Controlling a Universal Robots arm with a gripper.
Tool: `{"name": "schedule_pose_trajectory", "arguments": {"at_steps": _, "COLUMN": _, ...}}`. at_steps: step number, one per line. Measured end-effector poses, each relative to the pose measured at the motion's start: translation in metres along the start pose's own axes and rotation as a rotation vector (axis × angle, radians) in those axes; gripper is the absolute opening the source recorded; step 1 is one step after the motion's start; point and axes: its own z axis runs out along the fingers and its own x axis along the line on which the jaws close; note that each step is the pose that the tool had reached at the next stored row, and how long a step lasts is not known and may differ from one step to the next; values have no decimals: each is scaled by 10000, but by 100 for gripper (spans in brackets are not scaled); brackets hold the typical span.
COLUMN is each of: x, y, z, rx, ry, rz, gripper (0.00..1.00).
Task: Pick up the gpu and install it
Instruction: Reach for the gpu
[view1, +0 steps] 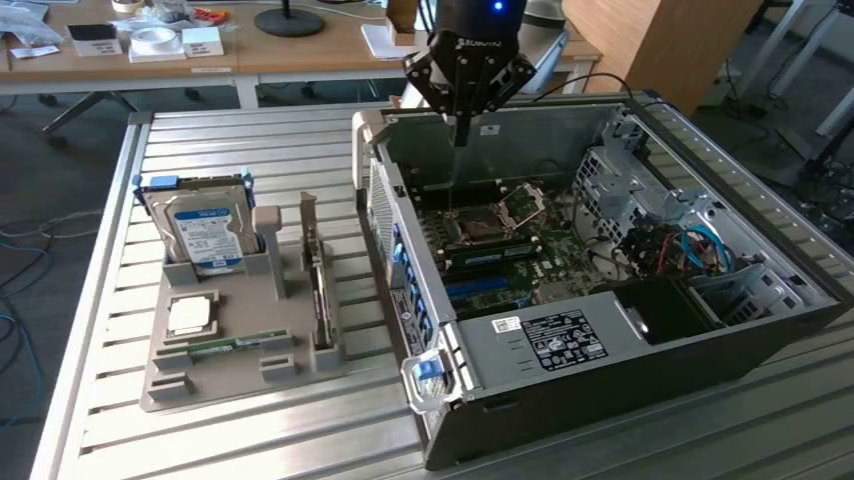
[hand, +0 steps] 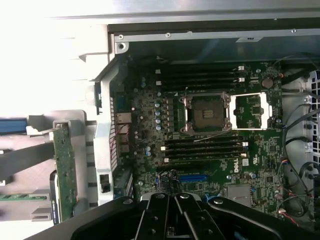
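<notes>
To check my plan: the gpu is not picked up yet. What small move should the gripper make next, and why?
Probably shift the gripper toward the exterior view's left, over the gpu. It hangs shut and empty above the open case, while the gpu stands on edge in the grey holder beside the case.

Black hand (view1: 462, 138), blue wrist light (view1: 497, 8)

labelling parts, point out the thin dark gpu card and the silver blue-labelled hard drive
thin dark gpu card (view1: 320, 290): exterior view, board's upper edge
silver blue-labelled hard drive (view1: 207, 240): exterior view, its label
</notes>
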Motion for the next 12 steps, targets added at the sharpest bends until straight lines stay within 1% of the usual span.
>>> {"name": "schedule_pose_trajectory", "arguments": {"at_steps": 9, "x": 175, "y": 10, "z": 4, "rx": 1, "ry": 1, "rz": 0, "gripper": 11}}
{"name": "schedule_pose_trajectory", "arguments": {"at_steps": 10, "x": 216, "y": 14, "z": 5, "rx": 0, "ry": 1, "rz": -1, "gripper": 11}}
{"name": "schedule_pose_trajectory", "arguments": {"at_steps": 12, "x": 261, "y": 16, "z": 6, "rx": 0, "ry": 0, "rz": 0, "gripper": 11}}
